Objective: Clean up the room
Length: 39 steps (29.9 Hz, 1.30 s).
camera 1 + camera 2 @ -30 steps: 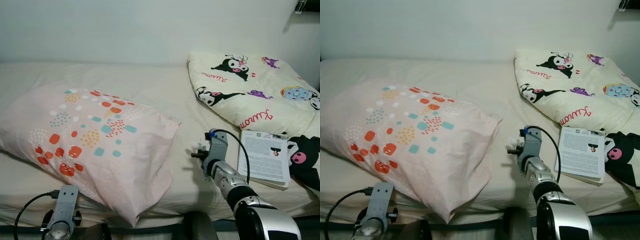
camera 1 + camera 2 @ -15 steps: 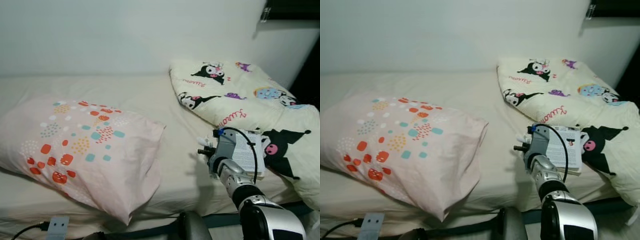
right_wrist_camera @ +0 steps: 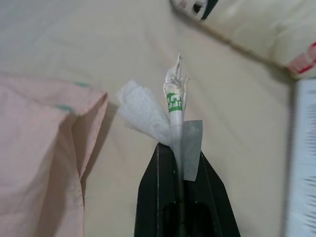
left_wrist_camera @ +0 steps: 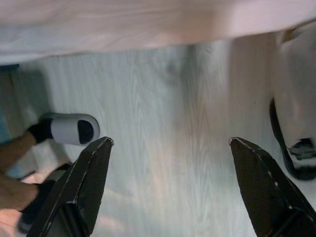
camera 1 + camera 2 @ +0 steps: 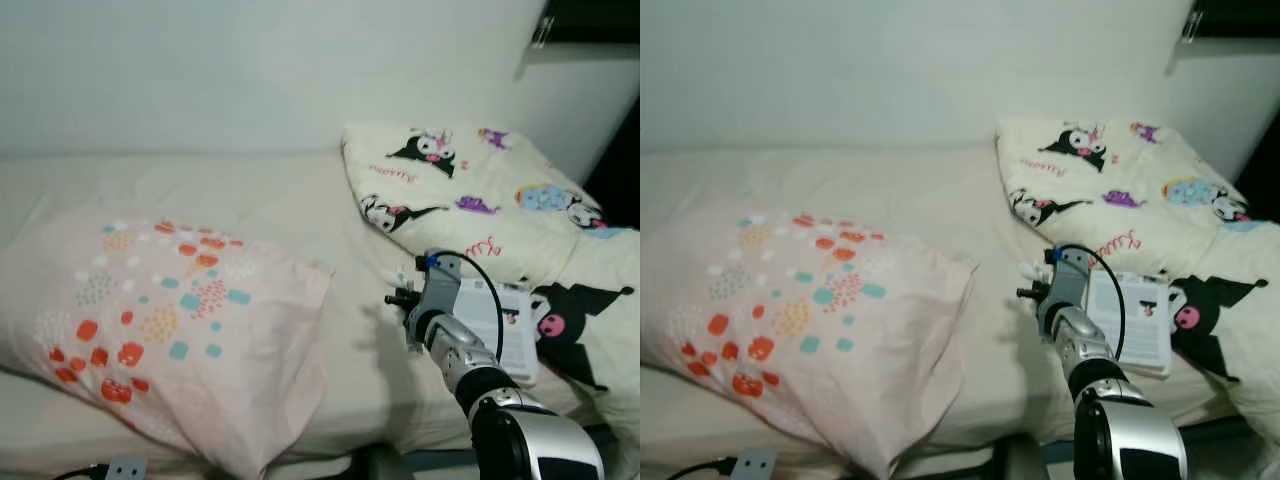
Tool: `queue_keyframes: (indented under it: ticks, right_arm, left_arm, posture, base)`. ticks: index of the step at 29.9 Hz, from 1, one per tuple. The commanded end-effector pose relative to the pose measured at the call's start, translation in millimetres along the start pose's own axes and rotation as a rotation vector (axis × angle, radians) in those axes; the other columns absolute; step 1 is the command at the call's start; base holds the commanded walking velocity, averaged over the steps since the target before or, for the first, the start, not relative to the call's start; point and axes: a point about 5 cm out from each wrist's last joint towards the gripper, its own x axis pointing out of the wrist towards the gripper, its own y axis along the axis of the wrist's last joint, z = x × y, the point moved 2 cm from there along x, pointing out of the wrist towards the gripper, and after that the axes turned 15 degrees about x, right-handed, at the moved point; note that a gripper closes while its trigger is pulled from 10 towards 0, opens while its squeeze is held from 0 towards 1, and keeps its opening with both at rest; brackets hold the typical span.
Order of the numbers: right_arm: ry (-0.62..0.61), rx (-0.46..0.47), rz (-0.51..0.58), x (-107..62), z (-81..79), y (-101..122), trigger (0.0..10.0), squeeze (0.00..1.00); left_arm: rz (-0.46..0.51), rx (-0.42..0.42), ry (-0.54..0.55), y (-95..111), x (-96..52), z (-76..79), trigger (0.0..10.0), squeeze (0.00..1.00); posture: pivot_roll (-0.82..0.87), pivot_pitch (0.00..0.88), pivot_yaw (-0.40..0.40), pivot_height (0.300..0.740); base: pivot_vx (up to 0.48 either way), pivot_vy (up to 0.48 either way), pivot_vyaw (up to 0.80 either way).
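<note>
White wrapper [image 3: 174, 103] pinched tight in my right gripper [image 3: 178, 148], lifted off the bed [image 5: 250, 190] since a second ago. View's swung right, so I'm probably heading for a bin; left gripper [image 4: 168, 182] hangs open.

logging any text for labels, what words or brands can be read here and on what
Quilt: red cursive words between the cartoon figures, too blurred to read.
Book: printed text, too small to read.
Wrapper in the right gripper: green mark, unreadable.
Pillow: pattern, no text.
</note>
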Motion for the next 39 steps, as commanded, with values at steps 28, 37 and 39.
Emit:
queue_keyframes:
  ticks: [28, 37, 39]
  right_arm:
    - [-0.358, -0.012, -0.401, -67.7, 94.6, -127, 0.0, 0.00]
    - [-0.481, 0.009, -0.601, -128.0, 127.8, -191, 10.0, 0.00]
    - [-0.477, -0.013, -0.625, -132.4, 128.3, -196, 10.0, 0.00]
  left_arm:
    - [-0.049, 0.092, -0.128, -22, -5.6, 25.3, 10.0, 0.00]
    - [-0.043, 0.159, -0.155, -28, -7.1, 29.9, 10.0, 0.00]
    - [-0.041, 0.168, -0.158, -28, -7.2, 30.2, 10.0, 0.00]
  posture:
    - [-0.03, 0.000, -0.041, 0.740]
    - [-0.03, 0.000, -0.042, 0.740]
    - [-0.03, 0.000, -0.042, 0.740]
  base:
    - [-0.208, 0.000, 0.00]
    - [0.000, 0.000, 0.00]
    - [0.000, 0.000, 0.00]
